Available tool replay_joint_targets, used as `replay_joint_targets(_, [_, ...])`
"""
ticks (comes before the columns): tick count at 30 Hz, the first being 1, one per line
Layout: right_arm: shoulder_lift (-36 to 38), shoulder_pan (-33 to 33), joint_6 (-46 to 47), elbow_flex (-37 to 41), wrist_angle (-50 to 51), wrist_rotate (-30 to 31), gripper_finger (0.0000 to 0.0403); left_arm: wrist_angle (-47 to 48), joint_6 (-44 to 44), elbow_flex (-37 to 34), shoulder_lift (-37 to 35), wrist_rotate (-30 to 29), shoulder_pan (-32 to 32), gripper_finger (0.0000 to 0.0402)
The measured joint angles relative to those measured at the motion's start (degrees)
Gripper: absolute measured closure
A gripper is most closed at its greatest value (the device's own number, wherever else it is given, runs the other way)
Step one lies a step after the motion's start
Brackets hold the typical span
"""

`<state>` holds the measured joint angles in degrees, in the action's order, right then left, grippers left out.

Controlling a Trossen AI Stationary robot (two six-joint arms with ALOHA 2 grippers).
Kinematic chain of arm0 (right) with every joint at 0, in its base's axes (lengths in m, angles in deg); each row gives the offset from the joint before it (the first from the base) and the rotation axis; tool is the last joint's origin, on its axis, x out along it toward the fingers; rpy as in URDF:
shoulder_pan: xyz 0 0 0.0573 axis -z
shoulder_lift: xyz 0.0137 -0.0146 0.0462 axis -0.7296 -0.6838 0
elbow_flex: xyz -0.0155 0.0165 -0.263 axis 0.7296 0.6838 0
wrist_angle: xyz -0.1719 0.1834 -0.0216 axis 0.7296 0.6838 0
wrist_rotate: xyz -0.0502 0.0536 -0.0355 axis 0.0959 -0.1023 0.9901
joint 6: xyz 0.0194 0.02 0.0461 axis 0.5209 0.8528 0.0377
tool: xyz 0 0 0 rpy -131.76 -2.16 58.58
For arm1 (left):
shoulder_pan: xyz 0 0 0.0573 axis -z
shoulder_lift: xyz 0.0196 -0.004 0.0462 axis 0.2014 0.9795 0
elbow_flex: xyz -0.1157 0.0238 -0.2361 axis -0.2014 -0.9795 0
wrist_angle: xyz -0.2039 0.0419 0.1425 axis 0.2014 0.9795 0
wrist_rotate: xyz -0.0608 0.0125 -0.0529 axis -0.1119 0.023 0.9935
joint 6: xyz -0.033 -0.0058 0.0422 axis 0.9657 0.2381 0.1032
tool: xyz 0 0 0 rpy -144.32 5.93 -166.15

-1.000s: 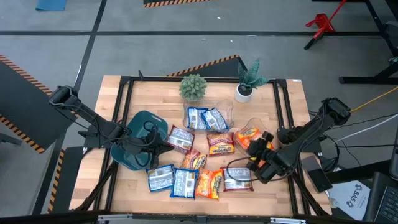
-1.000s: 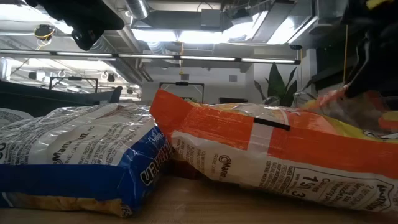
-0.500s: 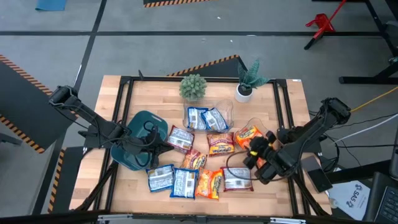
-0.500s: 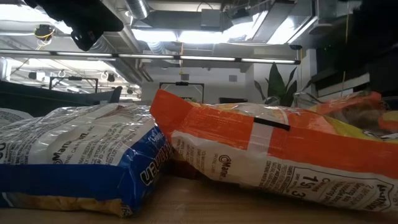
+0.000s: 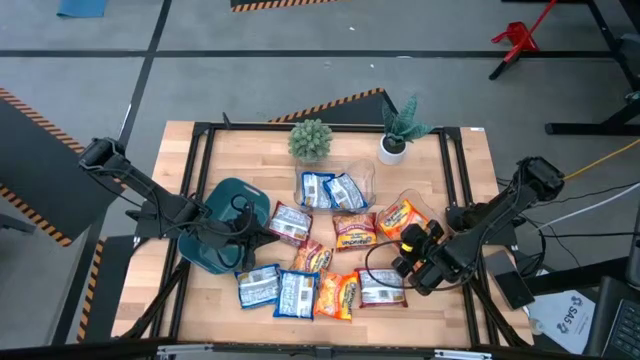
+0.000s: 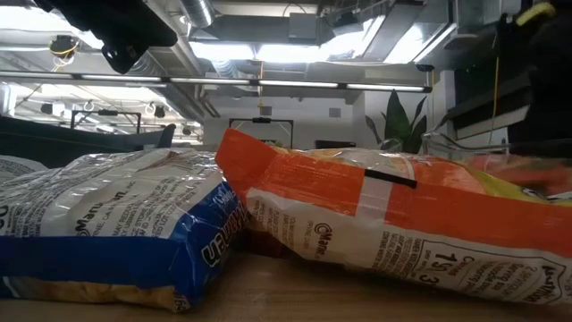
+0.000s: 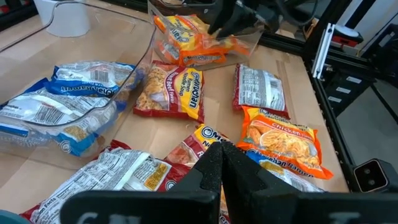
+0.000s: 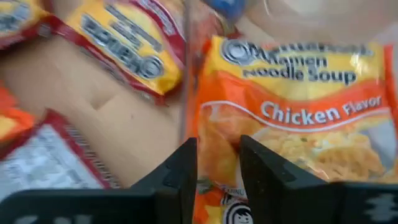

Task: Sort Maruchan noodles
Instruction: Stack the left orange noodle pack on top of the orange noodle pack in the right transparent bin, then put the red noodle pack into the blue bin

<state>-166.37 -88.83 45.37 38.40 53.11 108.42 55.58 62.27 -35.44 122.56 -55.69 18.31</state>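
Maruchan packets lie across the middle of the table. Two blue ones [image 5: 330, 190] sit in a clear tub, and an orange chicken packet [image 5: 398, 215] lies in a second clear tub [image 5: 405, 200]. A red-brown packet [image 5: 355, 232] lies flat between the tubs. Several blue, orange and red-brown packets [image 5: 318, 290] lie loose near the near edge. My right gripper [image 5: 414, 242] is at the near end of the orange packet [image 8: 292, 112]. My left gripper [image 7: 221, 155] is shut and holds nothing, by the dark teal bin [image 5: 222, 235]. My right gripper's fingers [image 8: 186, 168] point at the near end of the orange chicken packet [image 8: 217, 149], slanting down from the near right. The packet lies tilted in the clear tub. I cannot tell whether the fingers touch it.
Two potted plants [image 5: 311, 140] [image 5: 398, 128] stand at the far edge. The dark teal bin sits at the table's left. A black frame rail [image 5: 455, 170] runs along the table's sides. In the low view a blue packet [image 6: 116, 233] and an orange packet [image 6: 402, 224] fill the foreground.
The orange packet has come down a little in the right clear tub. My right gripper has drawn back a little toward the near edge.
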Motion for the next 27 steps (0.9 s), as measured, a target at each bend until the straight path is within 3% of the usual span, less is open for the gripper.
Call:
replay_joint_targets(5, [0.3,0.0,-3.8,-8.1,6.0,2.6,0.0301,-0.6,0.0,0.0,0.0,3.3,0.0,0.04])
replay_joint_targets(9, [0.3,0.0,-9.3,-14.3,2.5,4.0,0.0301,-3.9,0.0,0.0,0.0,9.0,0.0,0.04])
replay_joint_targets(14, [0.0,0.0,-25.6,-16.2,-17.2,1.6,0.0301,-12.3,-3.3,0.0,0.0,24.1,0.7,0.0388])
replay_joint_targets(17, [-2.2,0.5,-38.8,-16.2,-31.6,0.2,0.0301,-16.7,-3.5,0.0,0.0,28.8,2.9,0.0371])
replay_joint_targets(23, [-10.9,2.1,-56.0,-16.3,-53.1,2.4,0.0278,-24.0,-2.7,0.0,0.0,31.3,11.0,0.033])
replay_joint_targets(27, [-16.1,5.4,-57.7,-16.2,-59.8,-4.7,0.0217,-27.8,-3.0,0.0,0.0,26.7,17.1,0.0314])
